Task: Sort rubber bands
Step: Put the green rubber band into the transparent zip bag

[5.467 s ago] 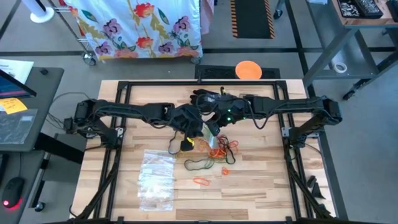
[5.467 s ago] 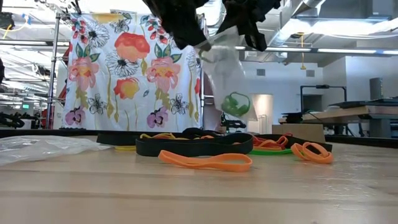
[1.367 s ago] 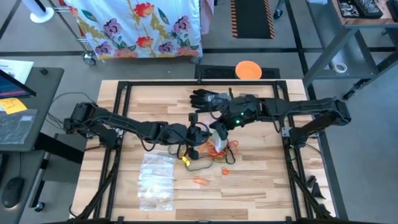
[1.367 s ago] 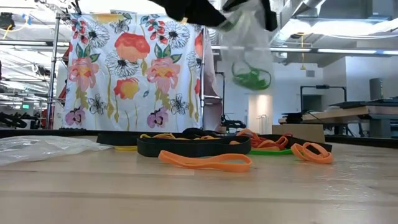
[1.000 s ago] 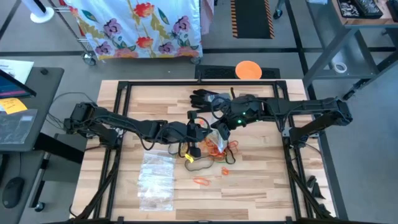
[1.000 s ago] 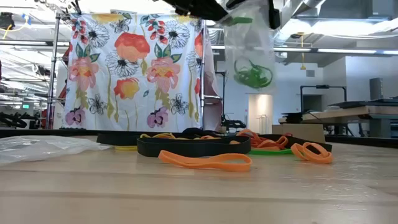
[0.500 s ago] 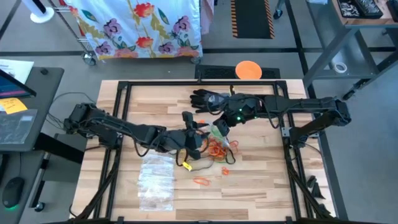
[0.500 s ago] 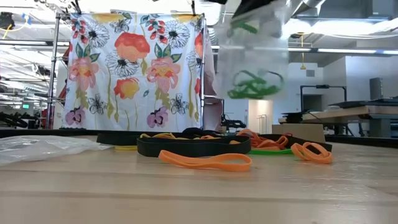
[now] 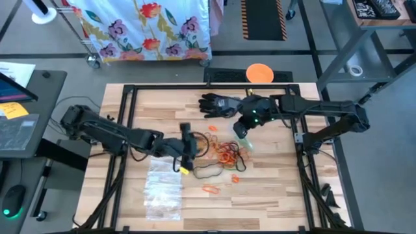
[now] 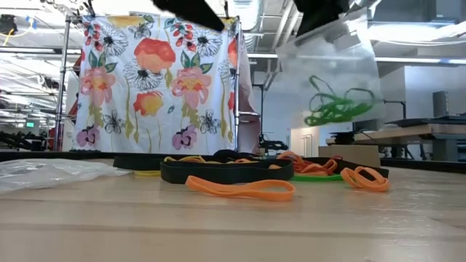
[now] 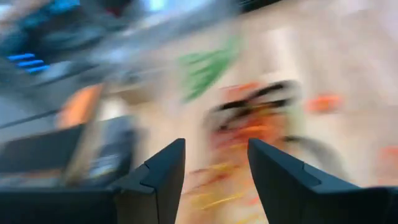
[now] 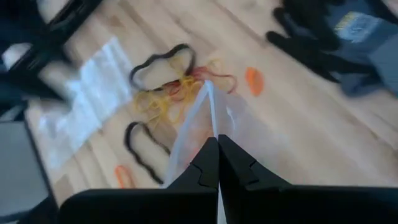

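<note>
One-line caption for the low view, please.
Clear bag holding green rubber bands hangs above orange bands and black bands on the table.

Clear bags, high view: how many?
2 visible: a hanging bag pinched by the right gripper, and a flat bag on the table, front left. That one may be a stack hiding more.

Light falls evenly and brightly from overhead, and my arms cast only faint, soft shadows on the pale wooden slatted table (image 9: 273, 175). My left wrist view is smeared with motion blur, everything beyond my two dark fingers (image 11: 155, 180) streaked. The clear plastic bag (image 10: 335, 65) pinched in my right gripper (image 12: 213, 163) shows soft and glary against bright ceiling lights.
</note>
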Action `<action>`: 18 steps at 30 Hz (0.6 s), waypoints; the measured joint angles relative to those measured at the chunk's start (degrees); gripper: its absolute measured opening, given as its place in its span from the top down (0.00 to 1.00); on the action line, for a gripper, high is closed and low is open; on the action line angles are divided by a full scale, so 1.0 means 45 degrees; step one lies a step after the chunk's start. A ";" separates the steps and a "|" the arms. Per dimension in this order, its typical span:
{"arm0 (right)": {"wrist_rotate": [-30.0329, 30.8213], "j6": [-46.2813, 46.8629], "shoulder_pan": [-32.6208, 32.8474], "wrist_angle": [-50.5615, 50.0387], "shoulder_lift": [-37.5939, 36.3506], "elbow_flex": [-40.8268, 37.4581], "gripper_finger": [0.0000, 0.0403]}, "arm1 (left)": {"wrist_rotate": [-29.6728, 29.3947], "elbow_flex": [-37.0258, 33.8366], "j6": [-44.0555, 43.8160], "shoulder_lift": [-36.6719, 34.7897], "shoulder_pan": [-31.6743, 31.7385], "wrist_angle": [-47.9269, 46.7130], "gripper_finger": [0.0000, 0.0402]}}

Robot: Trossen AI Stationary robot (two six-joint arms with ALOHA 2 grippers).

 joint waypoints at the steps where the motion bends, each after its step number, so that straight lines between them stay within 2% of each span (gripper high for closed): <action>1: 0.0025 -0.0006 -0.0004 0.0002 0.0003 0.0000 1.00 | 0.0739 -0.0456 0.0004 0.0261 0.0007 0.1189 0.57; 4: -0.0037 -0.0045 -0.0149 -0.0012 -0.0137 0.0002 1.00 | 0.2198 -0.1530 -0.0104 0.1537 -0.0029 0.4498 0.57; 8: -0.0013 -0.0044 -0.0344 -0.0017 -0.0239 0.0019 1.00 | 0.3539 -0.1259 -0.0241 0.4021 -0.0074 0.7283 0.57; 13: -0.0102 -0.0039 -0.0310 0.0047 -0.0259 0.0019 1.00 | 0.3696 0.0514 0.0129 0.6922 -0.0225 0.7392 0.57; 18: -0.0092 -0.0036 -0.0314 -0.0023 -0.0259 0.0019 1.00 | 0.3140 0.2043 0.0393 0.8553 -0.0059 0.6540 0.57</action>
